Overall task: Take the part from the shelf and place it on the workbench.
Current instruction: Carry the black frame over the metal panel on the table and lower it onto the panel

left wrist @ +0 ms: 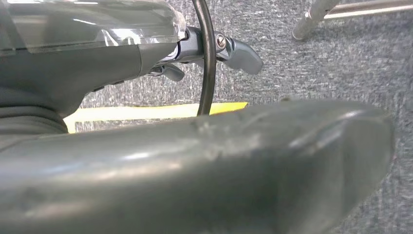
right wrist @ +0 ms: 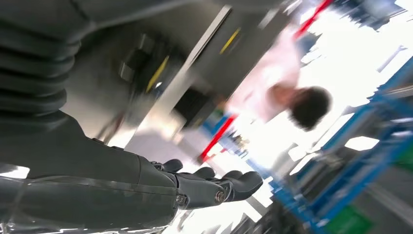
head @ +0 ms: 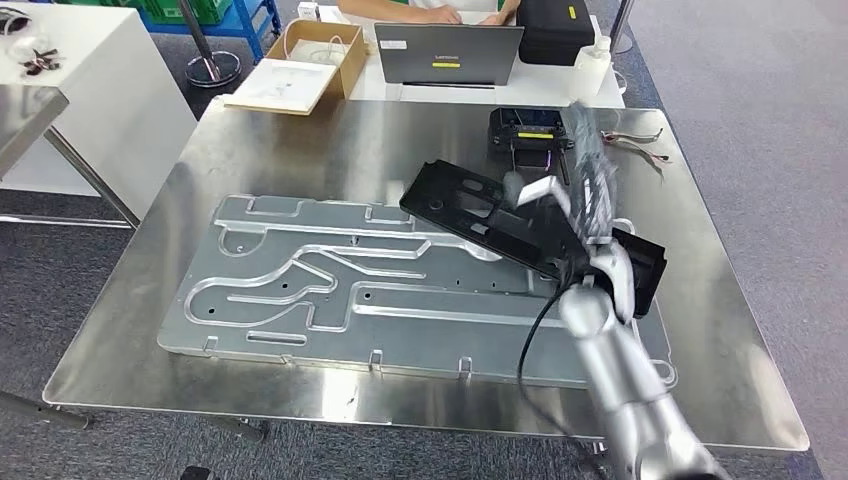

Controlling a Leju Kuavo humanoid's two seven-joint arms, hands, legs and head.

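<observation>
The black flat part (head: 480, 215) lies at an angle on the steel workbench (head: 720, 330), its middle and right part resting on the big aluminium plate (head: 300, 290). My right hand (head: 590, 170) hovers blurred above the part's right half, lifted off it. In the right wrist view that hand (right wrist: 146, 185) has its dark fingers (right wrist: 229, 187) stretched out with nothing in them. My left hand (left wrist: 122, 63) hangs over grey carpet, its fingers (left wrist: 243, 54) apart and holding nothing.
A black controller (head: 530, 130) and loose wires (head: 635, 140) sit at the bench's far right. Behind the bench are a laptop (head: 448, 52), a cardboard box (head: 310, 60) and a person (head: 420, 10). A white table (head: 90, 80) stands at the left.
</observation>
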